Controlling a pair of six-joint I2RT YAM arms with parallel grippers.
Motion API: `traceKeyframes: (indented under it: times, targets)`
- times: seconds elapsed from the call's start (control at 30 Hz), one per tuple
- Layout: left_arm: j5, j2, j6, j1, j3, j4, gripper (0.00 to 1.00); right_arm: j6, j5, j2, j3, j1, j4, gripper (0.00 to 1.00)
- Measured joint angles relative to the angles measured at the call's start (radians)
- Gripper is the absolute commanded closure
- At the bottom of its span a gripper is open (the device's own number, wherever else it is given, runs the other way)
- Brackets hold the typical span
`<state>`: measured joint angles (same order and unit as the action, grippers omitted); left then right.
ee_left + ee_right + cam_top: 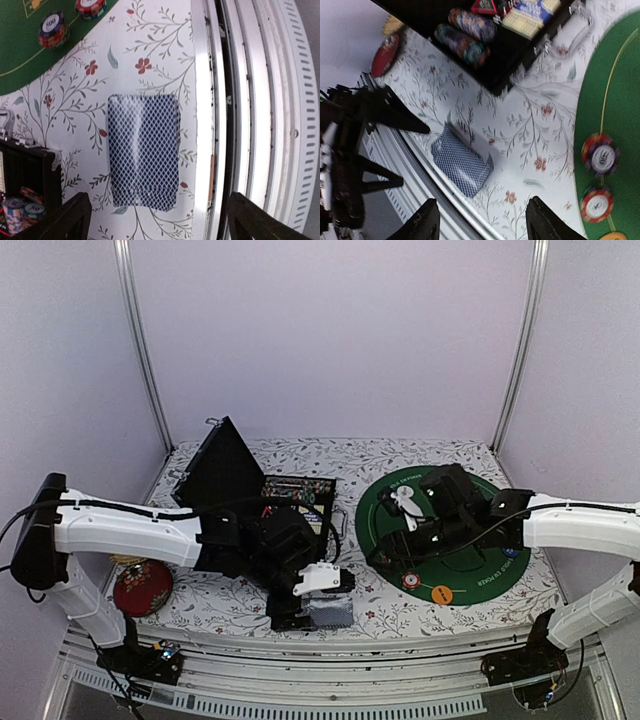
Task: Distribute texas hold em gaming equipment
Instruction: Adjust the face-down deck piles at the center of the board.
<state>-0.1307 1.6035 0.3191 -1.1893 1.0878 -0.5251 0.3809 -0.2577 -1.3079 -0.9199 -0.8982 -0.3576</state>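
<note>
"Which way did the deck of cards (143, 150) lie from the left gripper (159, 205)?"

"Straight ahead, flat on the floral cloth (150, 60), its long axis pointing away, so the fingers faced its long edges. They stood wide apart, holding nothing."

"And the right gripper (482, 210)?"

"Parted, empty too, with the deck farther off to its left. The left arm was nearer."

"Any writing?"

"'500' on a chip (53, 31) on the green mat (20, 55)."

On floral-patterned tabletop (400, 455): open black case (222, 468), left of centre toward far edge; green felt mat (378, 508), right half; deck of blue-backed cards (330, 614), back up, mid near edge; red round object (142, 588), near-left corner.
</note>
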Motion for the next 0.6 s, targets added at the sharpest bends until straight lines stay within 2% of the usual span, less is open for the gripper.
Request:
traceKeyframes:
  times: [0.07, 0.1, 0.13, 0.2, 0.3, 0.37, 0.47, 0.6]
  targets:
    - [0.014, -0.013, -0.007, 0.006, -0.019, -0.028, 0.19, 0.051, 0.002, -0.021, 0.03, -0.034, -0.039, 0.64]
    - [0.02, -0.024, -0.018, 0.014, -0.024, -0.04, 0.3, 0.088, 0.007, -0.044, 0.042, -0.061, -0.069, 0.7]
    - [0.023, -0.031, -0.04, 0.019, -0.025, -0.048, 0.39, 0.108, 0.013, -0.067, 0.048, -0.082, -0.09, 0.81]
    - [0.035, -0.039, -0.084, 0.039, -0.025, -0.061, 0.51, 0.154, 0.02, -0.123, 0.049, -0.126, -0.134, 0.96]
    - [0.043, -0.023, -0.154, 0.077, -0.047, -0.074, 0.64, 0.202, 0.019, -0.196, 0.049, -0.163, -0.166, 0.98]
    - [0.039, 0.006, -0.192, 0.099, -0.077, -0.085, 0.66, 0.22, 0.012, -0.242, 0.048, -0.169, -0.165, 0.98]
    - [0.037, 0.047, -0.231, 0.121, -0.101, -0.097, 0.76, 0.231, -0.009, -0.323, 0.034, -0.169, -0.154, 0.98]
    - [0.023, 0.048, -0.283, 0.159, -0.117, -0.085, 0.8, 0.233, -0.029, -0.402, 0.002, -0.169, -0.118, 0.98]
